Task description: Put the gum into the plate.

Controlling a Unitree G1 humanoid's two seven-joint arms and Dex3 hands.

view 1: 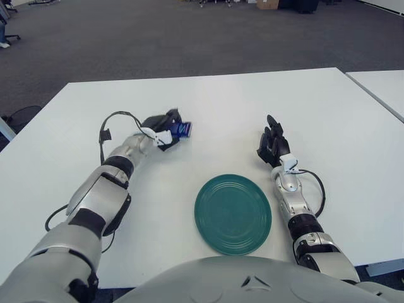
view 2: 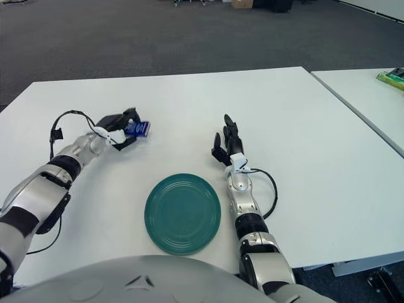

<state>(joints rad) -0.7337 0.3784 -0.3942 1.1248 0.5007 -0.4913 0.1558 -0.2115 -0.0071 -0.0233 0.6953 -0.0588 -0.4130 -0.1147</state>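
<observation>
Two hands share the white counter (view 1: 315, 107), and only the left one is working. Nearest, close to the front edge and roughly midway along it, lies the green plate (view 1: 233, 214), bare. To its right, the right hand (view 1: 273, 145) shows beside the plate's far right side, its dark fingers extended and holding nothing; it is idle.

Farther back and toward the left edge, the left hand (view 1: 163, 130) has its fingers curled around the gum (view 1: 182, 130), a small blue pack that sticks out on the hand's right side. I cannot tell whether the pack is lifted or touching the counter.

The gum looks light, small and fairly stiff, probably a flat pack with a smooth, slick wrapper. It should not break, but it could slide or twist out of a loose pinch. Holding it across its flat faces near the middle looks safest; as it stands, much of it juts past the fingers, so the grip seems to sit toward one end. The plate is well apart from the gum, nearer and to the right.
</observation>
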